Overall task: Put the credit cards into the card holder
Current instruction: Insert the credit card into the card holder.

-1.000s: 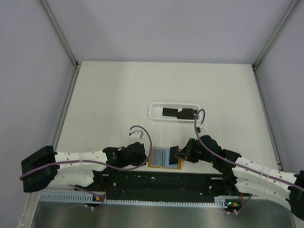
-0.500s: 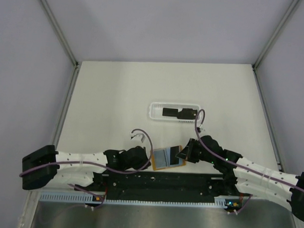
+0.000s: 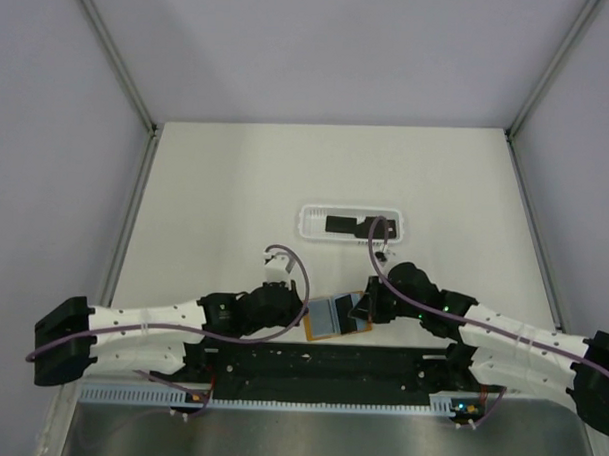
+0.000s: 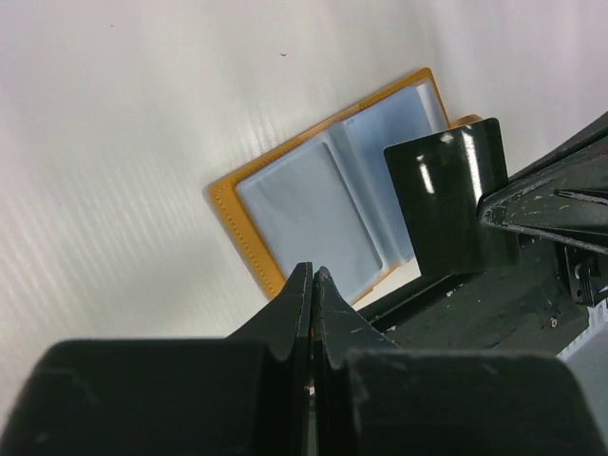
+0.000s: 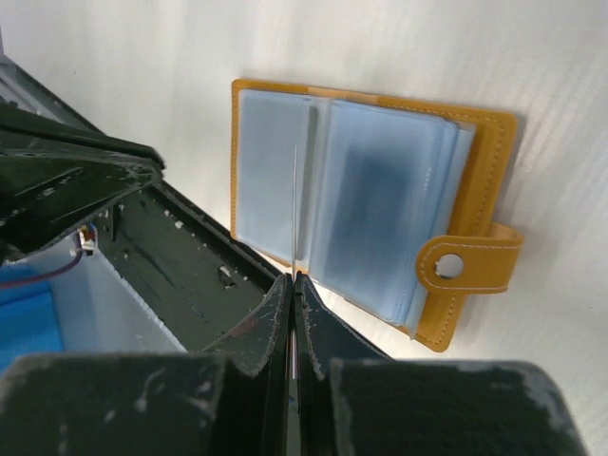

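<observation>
**Clerk:** Item one, right gripper [image 5: 293, 280]?

**Checker:** Jaws pressed together on a credit card [image 4: 451, 204]. The card is black and glossy. Its own wrist view shows it edge-on as a thin line standing out from the fingertips. The left wrist view shows its flat face.

**Clerk:** Position of that card?

**Checker:** Over the open card holder [image 5: 380, 204], near the fold between the two pale blue-grey sleeves. It covers part of the sleeve on the right arm's side. I cannot tell whether its edge touches a sleeve or sits in a pocket.

**Clerk:** Item two, left gripper [image 4: 312, 275]?

**Checker:** Jaws closed tight, with no gap between them. The tips are raised above the table, just off the holder's left end.

**Clerk:** Item three, the holder itself?

**Checker:** Orange-tan, spread open with the sleeves facing up. The tab [image 5: 458, 266] with its round snap sticks out on the right arm's side. The holder lies turned at a slant on the table [image 3: 216, 185], between the two grippers and just beyond the black base plate [image 3: 320, 361].

**Clerk:** Remaining stock?

**Checker:** Two more dark cards [image 3: 341, 224] lie end to end in the white slotted tray [image 3: 310, 224]. The tray is farther up the table, well apart from the holder.
</observation>
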{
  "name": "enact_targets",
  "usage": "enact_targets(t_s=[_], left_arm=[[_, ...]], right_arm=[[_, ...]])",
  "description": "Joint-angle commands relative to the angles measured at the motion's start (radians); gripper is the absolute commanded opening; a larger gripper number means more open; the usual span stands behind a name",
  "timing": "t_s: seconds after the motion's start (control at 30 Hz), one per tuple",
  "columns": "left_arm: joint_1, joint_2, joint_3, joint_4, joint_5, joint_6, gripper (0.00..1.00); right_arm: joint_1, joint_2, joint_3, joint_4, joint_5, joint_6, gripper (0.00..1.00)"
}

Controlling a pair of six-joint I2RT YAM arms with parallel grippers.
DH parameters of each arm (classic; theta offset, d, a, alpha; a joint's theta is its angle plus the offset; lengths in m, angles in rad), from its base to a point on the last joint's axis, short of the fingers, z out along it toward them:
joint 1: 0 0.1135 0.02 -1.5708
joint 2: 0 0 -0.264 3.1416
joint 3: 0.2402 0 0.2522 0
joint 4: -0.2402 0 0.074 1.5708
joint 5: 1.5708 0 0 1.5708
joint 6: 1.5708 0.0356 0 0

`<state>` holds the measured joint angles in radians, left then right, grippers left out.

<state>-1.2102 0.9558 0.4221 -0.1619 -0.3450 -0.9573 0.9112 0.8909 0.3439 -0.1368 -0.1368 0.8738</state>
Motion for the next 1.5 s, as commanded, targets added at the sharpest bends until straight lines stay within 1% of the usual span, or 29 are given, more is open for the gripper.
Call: enact_targets(t_s=[0.0, 0.13, 0.27, 0.4, 0.47, 0.83, 0.87, 1.07, 1.27, 1.47], left_arm=[[-0.003, 0.089, 0.053, 0.102, 0.037, 0.078, 0.0], [-0.003, 0.146, 0.047, 0.105, 0.037, 0.057, 0.0], [-0.003, 0.155, 0.006, 0.117, 0.04, 0.025, 0.0], [-0.003, 0.158, -0.029, 0.133, 0.047, 0.006, 0.0], [-0.003, 0.166, -0.039, 0.136, 0.047, 0.002, 0.0], [-0.003, 0.201, -0.075, 0.153, 0.072, -0.024, 0.0], [-0.003, 0.208, -0.075, 0.183, 0.075, -0.026, 0.0], [-0.003, 0.241, -0.075, 0.203, 0.087, -0.028, 0.0], [-0.003, 0.245, -0.074, 0.205, 0.089, -0.026, 0.0], [-0.003, 0.239, -0.077, 0.197, 0.084, -0.026, 0.0]], right_arm=[[-0.037, 0.042, 0.078, 0.026, -0.078, -0.085, 0.0], [-0.081, 0.06, 0.083, 0.034, -0.139, -0.105, 0.0], [-0.12, 0.074, 0.072, 0.048, -0.202, -0.113, 0.0], [-0.147, 0.091, 0.03, 0.153, -0.271, -0.092, 0.0], [-0.161, 0.109, 0.014, 0.18, -0.288, -0.078, 0.0], [-0.176, 0.183, 0.014, 0.184, -0.268, -0.085, 0.0], [-0.178, 0.192, 0.009, 0.189, -0.271, -0.085, 0.0], [-0.181, 0.221, -0.013, 0.238, -0.279, -0.072, 0.0], [-0.184, 0.246, -0.029, 0.272, -0.282, -0.062, 0.0], [-0.193, 0.25, -0.033, 0.27, -0.271, -0.062, 0.0]])
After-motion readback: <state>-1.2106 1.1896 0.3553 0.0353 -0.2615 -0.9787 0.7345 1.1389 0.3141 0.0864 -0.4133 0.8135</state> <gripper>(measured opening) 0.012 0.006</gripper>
